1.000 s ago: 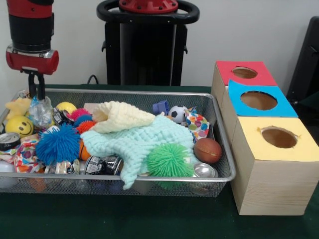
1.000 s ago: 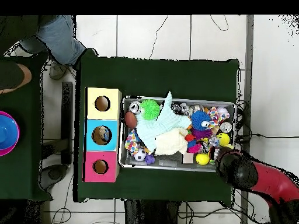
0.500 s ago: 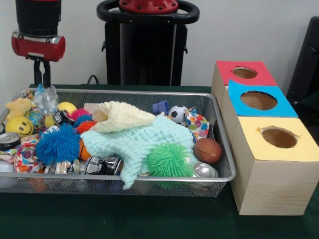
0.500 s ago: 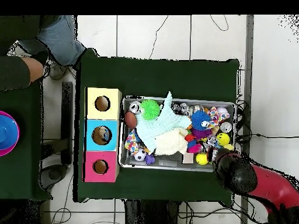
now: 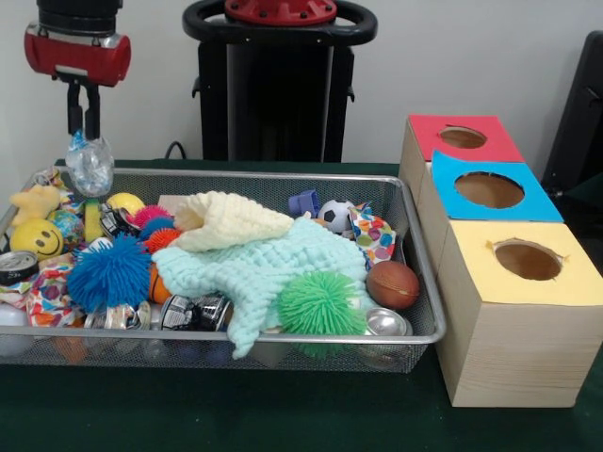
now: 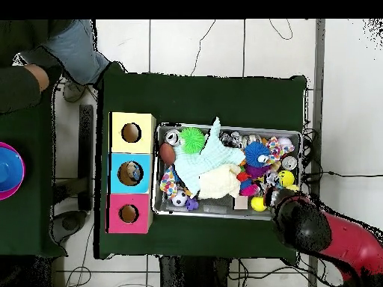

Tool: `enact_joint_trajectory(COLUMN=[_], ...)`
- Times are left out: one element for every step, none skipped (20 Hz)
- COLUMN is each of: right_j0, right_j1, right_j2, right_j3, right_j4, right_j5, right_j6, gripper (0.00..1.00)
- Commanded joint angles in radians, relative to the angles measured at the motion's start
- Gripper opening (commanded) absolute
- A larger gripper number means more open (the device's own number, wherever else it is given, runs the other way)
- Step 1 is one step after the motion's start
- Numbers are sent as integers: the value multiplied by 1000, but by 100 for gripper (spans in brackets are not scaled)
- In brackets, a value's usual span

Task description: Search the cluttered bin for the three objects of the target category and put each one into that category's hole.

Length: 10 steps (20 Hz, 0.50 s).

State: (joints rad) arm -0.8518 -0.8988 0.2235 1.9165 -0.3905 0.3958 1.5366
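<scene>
Gripper (image 5: 81,132) clenched on a crumpled clear plastic bag (image 5: 90,165), which hangs just above the left end of the wire bin (image 5: 283,335). The three hole boxes (image 5: 516,282) stand beyond the bin's opposite end; carry must cross its whole length.

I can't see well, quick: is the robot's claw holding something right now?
Gripper: closed on a crinkly clear plastic wrapper, lifted above the wire bin.
</scene>
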Motion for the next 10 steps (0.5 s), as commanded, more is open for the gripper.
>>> enact_joint_trajectory(right_j0=[55, 66, 74, 81, 87, 95, 109, 117, 124, 133], right_j1=[-19, -14, -12, -8, -1, 3, 13, 17, 18, 23], right_j2=[22, 15, 10, 6, -1, -7, -15, -20, -23, -29], right_j3=[63, 63, 63, 64, 66, 68, 66, 66, 67, 68], right_j4=[54, 56, 56, 59, 57, 60, 62, 64, 72, 75], right_j5=[90, 81, 74, 67, 54, 47, 38, 31, 28, 19], right_j6=[108, 118, 123, 130, 136, 144, 157, 163, 169, 178], gripper=[0, 0, 0, 0, 0, 0, 0, 0, 0, 0])
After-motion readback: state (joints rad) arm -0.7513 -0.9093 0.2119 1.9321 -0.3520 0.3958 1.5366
